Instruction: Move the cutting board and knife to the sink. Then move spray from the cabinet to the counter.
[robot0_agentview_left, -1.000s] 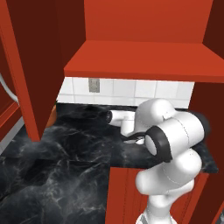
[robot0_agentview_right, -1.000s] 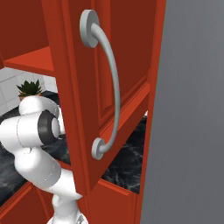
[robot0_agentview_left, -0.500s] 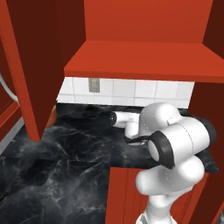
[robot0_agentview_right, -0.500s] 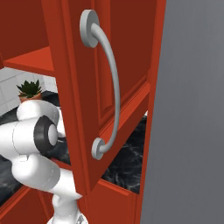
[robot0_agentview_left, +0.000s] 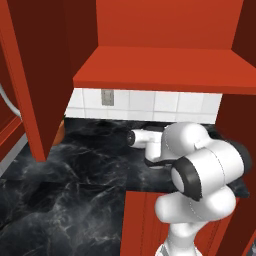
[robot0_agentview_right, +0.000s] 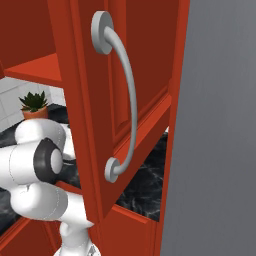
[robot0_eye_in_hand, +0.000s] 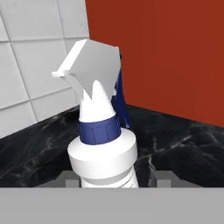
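Black counter (robot0_eye_in_hand: 183, 144) carries the spray (robot0_eye_in_hand: 103, 148), its base cut off.

Two base cameras look forward and down from behind the white arm (robot0_agentview_left: 200, 180), left and right, sharing the glossy black marble counter (robot0_agentview_left: 75, 185). The hand camera sits very close behind a slim white spray bottle (robot0_eye_in_hand: 103, 148), facing white wall tiles (robot0_eye_in_hand: 35, 74).
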